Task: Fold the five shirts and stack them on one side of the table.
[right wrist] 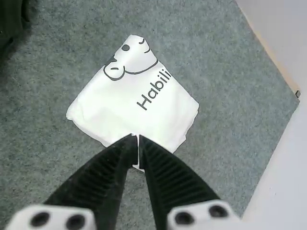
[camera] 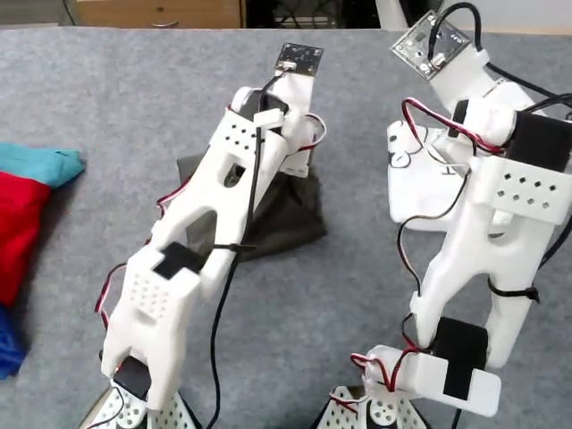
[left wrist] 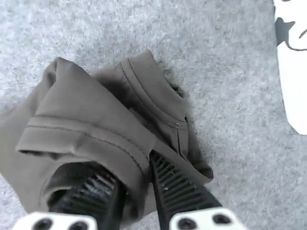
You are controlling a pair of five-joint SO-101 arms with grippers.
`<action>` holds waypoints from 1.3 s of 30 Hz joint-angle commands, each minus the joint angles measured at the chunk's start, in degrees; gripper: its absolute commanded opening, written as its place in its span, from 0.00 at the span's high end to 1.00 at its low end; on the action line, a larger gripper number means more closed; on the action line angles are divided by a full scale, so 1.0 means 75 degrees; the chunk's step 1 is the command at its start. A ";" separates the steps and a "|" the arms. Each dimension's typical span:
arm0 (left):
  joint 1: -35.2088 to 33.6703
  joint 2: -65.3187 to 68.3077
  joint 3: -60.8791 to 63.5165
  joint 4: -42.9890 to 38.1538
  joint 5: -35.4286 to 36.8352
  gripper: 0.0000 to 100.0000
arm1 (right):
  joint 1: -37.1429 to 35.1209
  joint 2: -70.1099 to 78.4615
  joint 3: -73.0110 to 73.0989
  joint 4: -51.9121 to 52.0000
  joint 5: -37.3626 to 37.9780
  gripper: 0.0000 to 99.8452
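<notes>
A crumpled dark olive shirt (camera: pixel 288 214) lies at the middle of the grey table (camera: pixel 107 107). My left gripper (left wrist: pixel 136 167) is shut on the dark shirt (left wrist: pixel 96 110), with a hemmed fold of it pinched between the black fingers. A folded white shirt (camera: pixel 416 192) with a printed front lies to the right of it. My right gripper (right wrist: pixel 136 139) is shut high above the white shirt (right wrist: pixel 134 96), which lies flat; a thin white sliver shows between the fingers. An edge of the white shirt (left wrist: pixel 292 62) lies to the right of the dark one.
A teal shirt (camera: pixel 40 163), a red shirt (camera: pixel 18 223) and a blue one (camera: pixel 7 344) are bunched at the table's left edge. Both arms' bases stand at the front. The table's edge (right wrist: pixel 268 62) runs close beyond the white shirt.
</notes>
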 commanded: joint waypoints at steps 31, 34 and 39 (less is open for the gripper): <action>-0.6371 -0.6248 0.7262 0.0000 -0.2649 0.97 | -0.5392 0.6418 -0.3979 0.0340 -0.4243 0.99; -0.6394 -0.6728 0.8961 -0.0926 -0.2497 0.97 | -0.5462 0.7414 -0.4999 0.0563 -0.4278 0.99; -0.6371 -0.7021 1.0884 -0.2262 -0.2391 0.97 | -0.5474 0.8586 -0.6382 0.0715 -0.4243 0.99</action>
